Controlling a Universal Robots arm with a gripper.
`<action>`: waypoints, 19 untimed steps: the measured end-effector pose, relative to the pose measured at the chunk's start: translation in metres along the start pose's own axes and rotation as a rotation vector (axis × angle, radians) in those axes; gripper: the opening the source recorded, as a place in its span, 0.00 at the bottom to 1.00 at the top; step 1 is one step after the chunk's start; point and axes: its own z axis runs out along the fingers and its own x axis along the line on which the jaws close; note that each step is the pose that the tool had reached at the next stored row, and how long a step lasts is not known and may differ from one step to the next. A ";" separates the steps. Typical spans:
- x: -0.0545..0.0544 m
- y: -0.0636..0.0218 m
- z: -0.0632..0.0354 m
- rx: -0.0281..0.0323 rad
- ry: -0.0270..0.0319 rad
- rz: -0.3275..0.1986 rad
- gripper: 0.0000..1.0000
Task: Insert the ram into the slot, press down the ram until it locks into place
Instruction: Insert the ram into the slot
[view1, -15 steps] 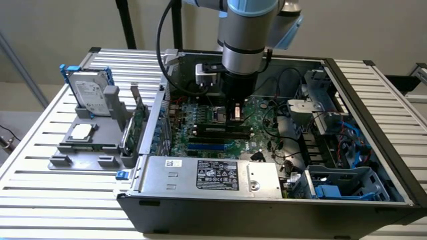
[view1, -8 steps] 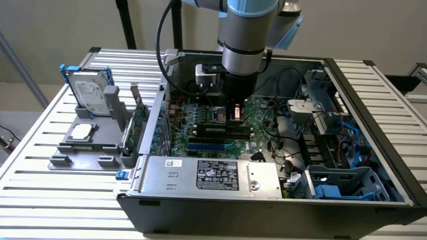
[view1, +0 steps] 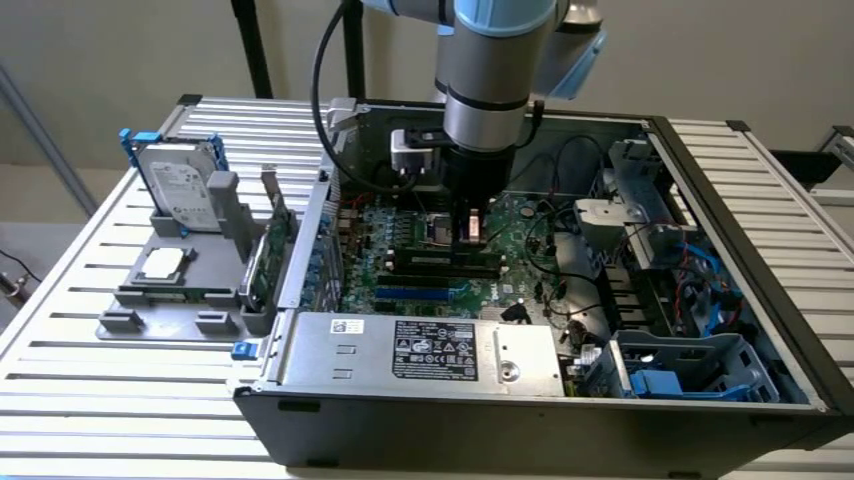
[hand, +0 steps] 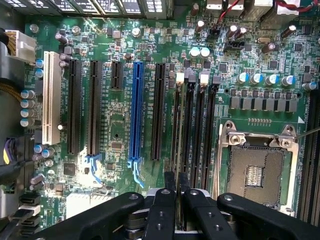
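My gripper (view1: 467, 232) hangs inside the open computer case, low over the green motherboard (view1: 534, 215). In the wrist view its two black fingers (hand: 162, 210) stand close together, shut on a thin strip seen edge-on, the ram (hand: 176, 202). The ram lines up with the outermost slot (hand: 176, 125) of several long black memory sockets beside the CPU socket (hand: 255, 172). That slot's pale end clip (hand: 180, 77) shows at its far end. In the exterior view the slot (view1: 441, 262) lies just below the fingertips. How deep the ram sits I cannot tell.
A blue socket (hand: 135, 110) and black and white expansion sockets lie beside the memory slots. Cables and a drive cage (view1: 667, 300) fill the case at the exterior view's right. A grey fixture (view1: 160, 310) with a hard drive (view1: 180, 190) stands outside at the left.
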 end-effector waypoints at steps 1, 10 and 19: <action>0.000 0.0000 0.0002 0.0001 0.0001 0.000 0.13; 0.000 0.0005 0.0022 0.0013 0.0004 0.003 0.13; 0.000 0.0012 0.0051 0.0032 0.0005 0.004 0.13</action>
